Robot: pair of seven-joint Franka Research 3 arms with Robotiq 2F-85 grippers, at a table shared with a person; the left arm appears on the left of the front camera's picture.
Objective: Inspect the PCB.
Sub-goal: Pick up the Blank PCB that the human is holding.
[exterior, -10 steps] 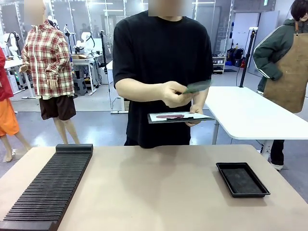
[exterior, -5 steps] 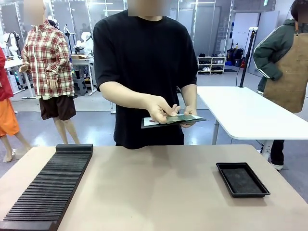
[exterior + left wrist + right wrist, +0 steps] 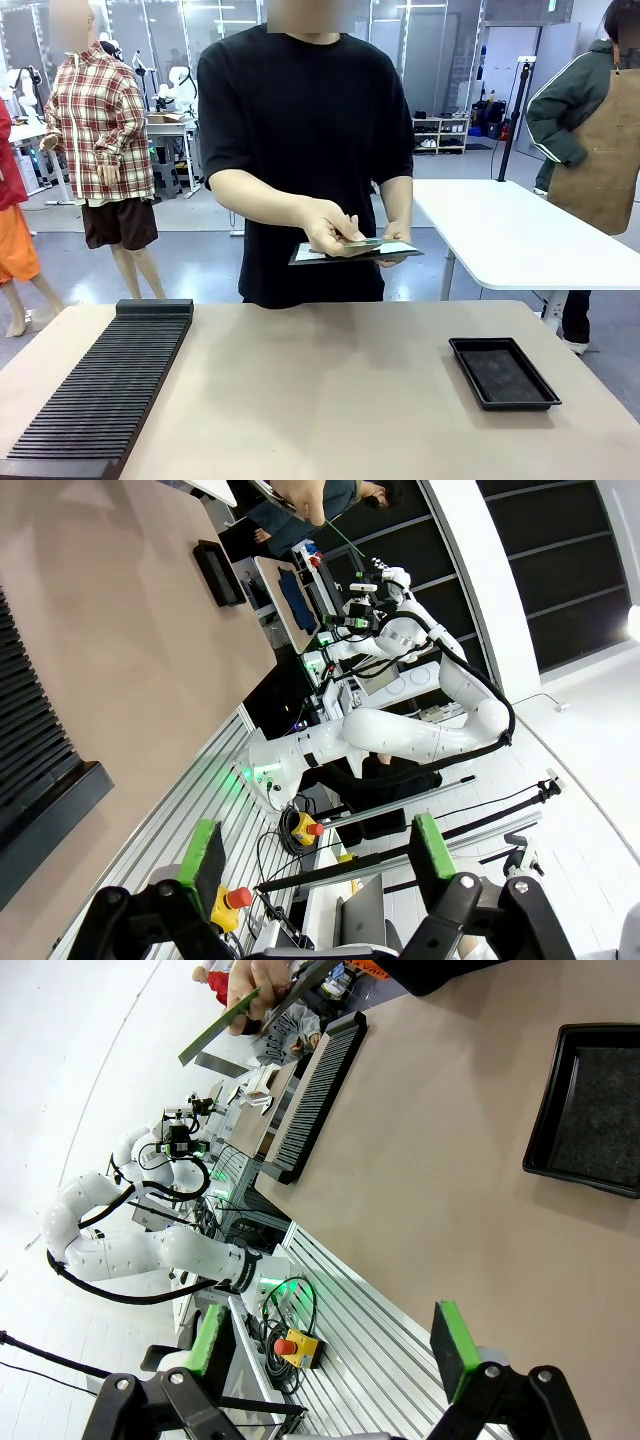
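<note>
Across the table a person holds the PCB [image 3: 367, 243], a thin green board, low in front of the body. One hand [image 3: 334, 231] grips it just over a dark clipboard [image 3: 310, 255] held in the other hand. The right wrist view shows the PCB [image 3: 218, 1025] edge-on in that hand at the top of the picture. My left gripper [image 3: 318, 865] is open with nothing between its green pads, back at the table's near side. My right gripper [image 3: 330, 1352] is likewise open and empty, well away from the board.
A long black slotted rack [image 3: 110, 385] lies at the table's left. A shallow black tray [image 3: 503, 372] sits at the right, also seen as the tray [image 3: 590, 1110]. Another person in an apron [image 3: 600, 130] stands by a white table at the far right.
The person stepped slightly left and lowered the PCB from chest height down onto the clipboard. Neither gripper has changed.
</note>
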